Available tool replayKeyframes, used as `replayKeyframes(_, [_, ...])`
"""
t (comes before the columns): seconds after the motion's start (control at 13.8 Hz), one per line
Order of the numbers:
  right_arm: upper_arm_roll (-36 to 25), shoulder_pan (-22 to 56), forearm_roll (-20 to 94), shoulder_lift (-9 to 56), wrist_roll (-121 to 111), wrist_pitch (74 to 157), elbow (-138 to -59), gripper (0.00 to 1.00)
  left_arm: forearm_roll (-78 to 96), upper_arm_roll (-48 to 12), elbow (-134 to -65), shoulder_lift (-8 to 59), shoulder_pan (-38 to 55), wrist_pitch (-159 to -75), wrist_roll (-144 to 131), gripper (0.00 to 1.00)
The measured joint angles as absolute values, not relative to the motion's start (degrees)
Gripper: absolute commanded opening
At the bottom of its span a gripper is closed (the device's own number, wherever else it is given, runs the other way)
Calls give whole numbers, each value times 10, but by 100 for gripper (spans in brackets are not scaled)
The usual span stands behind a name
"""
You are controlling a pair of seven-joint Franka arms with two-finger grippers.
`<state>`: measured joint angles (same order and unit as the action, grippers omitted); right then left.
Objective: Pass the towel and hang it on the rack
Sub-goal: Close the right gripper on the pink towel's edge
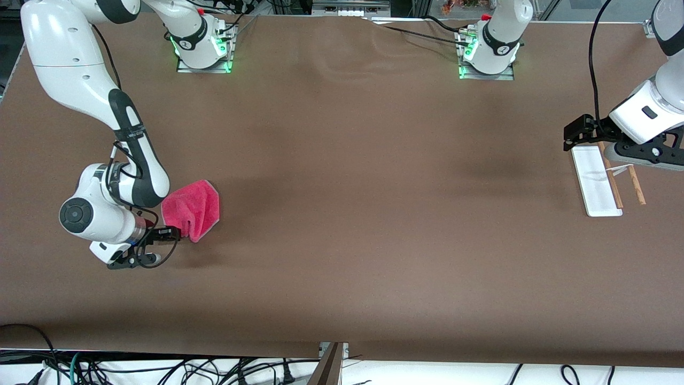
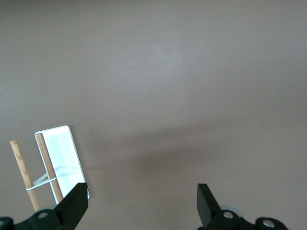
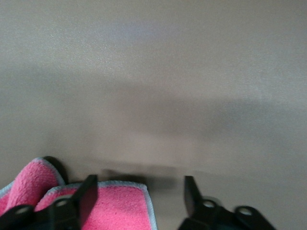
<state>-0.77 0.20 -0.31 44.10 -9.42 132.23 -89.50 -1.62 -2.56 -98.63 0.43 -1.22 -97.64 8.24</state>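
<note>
The pink-red towel (image 1: 192,210) lies bunched on the brown table at the right arm's end. My right gripper (image 1: 176,233) is low at the towel's edge nearer the front camera. In the right wrist view it (image 3: 140,183) is open, and a corner of the towel (image 3: 115,208) with its pale stitched edge lies between the fingers. The rack (image 1: 596,182) lies at the left arm's end, with a white base and two brown rods (image 1: 636,186). My left gripper (image 1: 576,135) is open and empty high above the rack's end nearest the robots. The left wrist view shows this gripper (image 2: 142,192) and the rack (image 2: 64,155).
The brown table (image 1: 363,176) stretches wide between the towel and the rack. The two arm bases (image 1: 203,51) stand along the edge farthest from the front camera. Cables hang below the table's nearest edge.
</note>
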Motion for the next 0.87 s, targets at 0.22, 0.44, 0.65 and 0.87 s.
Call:
replayKeyframes(0.22, [-8,-1,-3,441,-94,1322,-895,47,-16,-26,-986,4,-12,-976,82,100])
replayKeyframes(0.44, [-8,-1,-3,441,-94,1322,-897,37,-16,-26,-986,4,-12,-976,82,100])
replayKeyframes(0.65, [-8,-1,-3,441,-94,1322,-899,16,-16,-26,-986,4,-12,-976,82,100])
replayKeyframes(0.87, [-7,-1,-2,441,-94,1321,-902,3,-16,-26,-986,4,-12,-976,82,100])
